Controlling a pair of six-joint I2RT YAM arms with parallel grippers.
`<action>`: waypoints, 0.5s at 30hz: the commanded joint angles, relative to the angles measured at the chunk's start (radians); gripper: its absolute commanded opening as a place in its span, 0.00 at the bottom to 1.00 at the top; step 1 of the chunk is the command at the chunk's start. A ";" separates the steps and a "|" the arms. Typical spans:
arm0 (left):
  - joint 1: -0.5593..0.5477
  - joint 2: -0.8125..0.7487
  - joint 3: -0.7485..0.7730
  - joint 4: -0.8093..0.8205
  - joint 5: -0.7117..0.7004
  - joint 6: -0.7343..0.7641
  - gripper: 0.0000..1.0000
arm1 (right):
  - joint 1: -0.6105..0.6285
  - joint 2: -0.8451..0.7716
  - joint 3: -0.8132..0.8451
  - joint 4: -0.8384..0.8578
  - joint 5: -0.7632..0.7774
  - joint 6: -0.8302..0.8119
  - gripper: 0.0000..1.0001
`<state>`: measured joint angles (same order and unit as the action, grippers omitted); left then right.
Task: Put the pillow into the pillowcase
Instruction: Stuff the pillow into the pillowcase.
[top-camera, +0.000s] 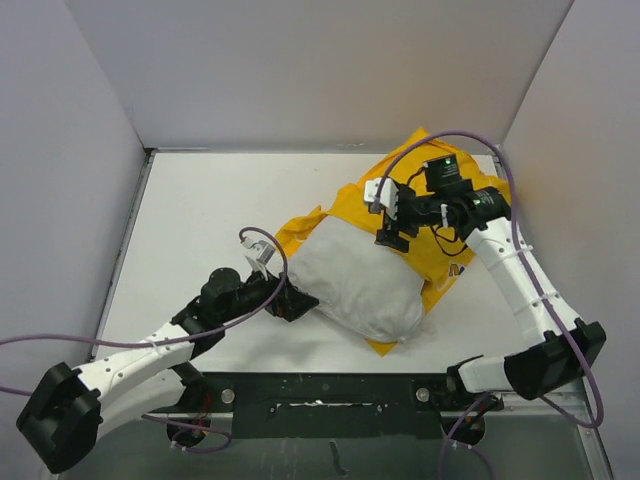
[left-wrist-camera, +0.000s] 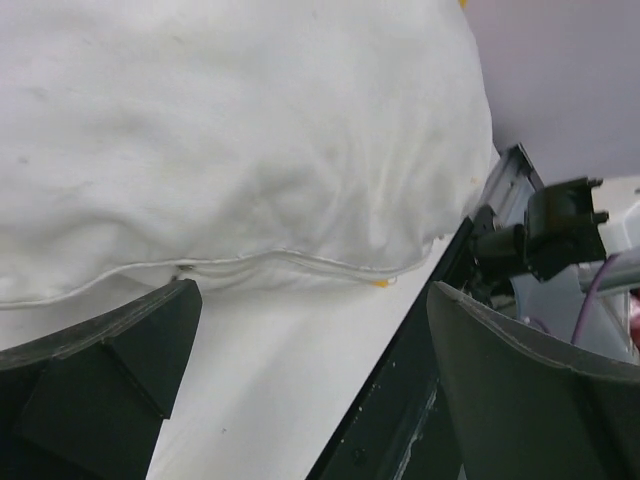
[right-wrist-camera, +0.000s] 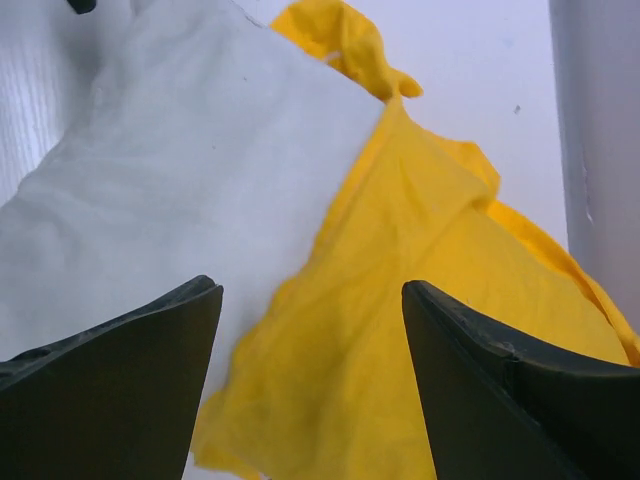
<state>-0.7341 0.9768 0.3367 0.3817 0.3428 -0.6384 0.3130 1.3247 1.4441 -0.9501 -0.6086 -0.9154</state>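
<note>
**Top external view:** The pillow lies at the middle of the white surface, plump and wrinkled, a pale grey. It rests on the bright yellow pillowcase and is mostly uncovered. Yellow cloth shows past its left, near and right edges. The pillowcase's far corner reaches the back wall and lies near the right wall. To the left and far left the surface is bare as far as the side panel. A scrap of blue lettering shows at the pillowcase's right edge, too little of it to read. The left gripper sits low at the pillow's left end. The right gripper hangs over the far right end.

**Left wrist view:** The left gripper has its jaws wide apart with nothing between them. The pillow's piped seam is just beyond the fingertips. A dark rail borders the surface's near edge.

**Right wrist view:** The right gripper has its jaws apart and grips nothing. It is poised above the line where the soft, creased pillow overlaps the crumpled pillowcase.
</note>
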 joint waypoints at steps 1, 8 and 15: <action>0.073 -0.095 0.023 -0.114 -0.086 -0.027 0.98 | 0.094 0.117 0.080 0.037 0.085 0.084 0.75; 0.191 0.110 0.037 0.163 0.094 -0.247 0.98 | 0.182 0.304 0.185 0.118 0.344 0.157 0.67; 0.183 0.359 0.135 0.249 0.065 -0.248 0.95 | 0.194 0.390 0.189 0.170 0.503 0.154 0.36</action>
<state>-0.5488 1.2419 0.3809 0.4805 0.3977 -0.8604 0.4992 1.7168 1.5970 -0.8528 -0.2447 -0.7746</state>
